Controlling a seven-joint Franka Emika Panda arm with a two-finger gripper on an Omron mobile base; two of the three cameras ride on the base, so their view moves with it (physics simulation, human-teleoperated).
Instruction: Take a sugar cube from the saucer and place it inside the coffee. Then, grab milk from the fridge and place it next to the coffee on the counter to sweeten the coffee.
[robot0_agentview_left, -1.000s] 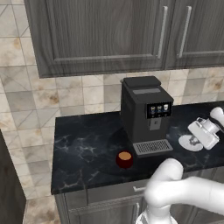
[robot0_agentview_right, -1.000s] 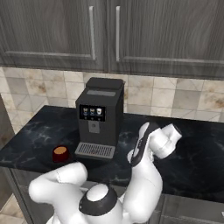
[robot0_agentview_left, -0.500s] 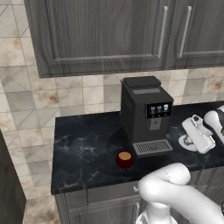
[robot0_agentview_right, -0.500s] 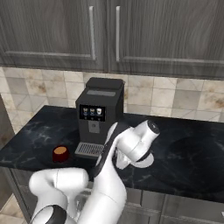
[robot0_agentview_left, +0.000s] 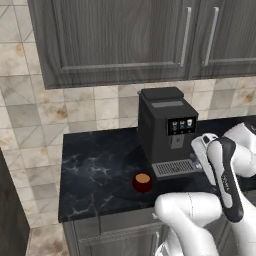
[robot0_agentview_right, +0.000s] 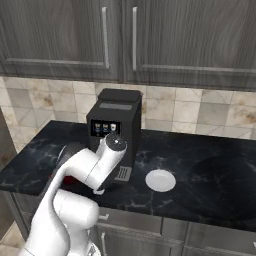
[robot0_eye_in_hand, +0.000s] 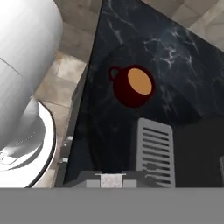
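The hand view looks down on the coffee (robot0_eye_in_hand: 133, 85), a dark red cup with a tan top, standing on the black counter (robot0_eye_in_hand: 175, 48) ahead of my gripper (robot0_eye_in_hand: 112, 180). The gripper is shut on a small pale sugar cube (robot0_eye_in_hand: 112, 178), held above the drip grille (robot0_eye_in_hand: 153, 146). In the left base view the coffee (robot0_agentview_left: 142, 182) stands just left of the machine's tray. The white saucer (robot0_agentview_right: 160, 180) lies bare on the counter (robot0_agentview_right: 200, 150), to the right of my arm. My arm hides the cup in the right base view.
The black coffee machine (robot0_agentview_left: 167, 130) stands at the back of the counter, right behind my arm (robot0_agentview_right: 95, 165). Dark wood-grain wall cupboards (robot0_agentview_left: 125, 35) hang above. A round dark patch shows on the counter at the right. The counter's front edge (robot0_eye_in_hand: 81, 109) drops to the floor.
My arm has swung left, away from over the saucer and across the front of the coffee machine towards the cup. The saucer is now uncovered.
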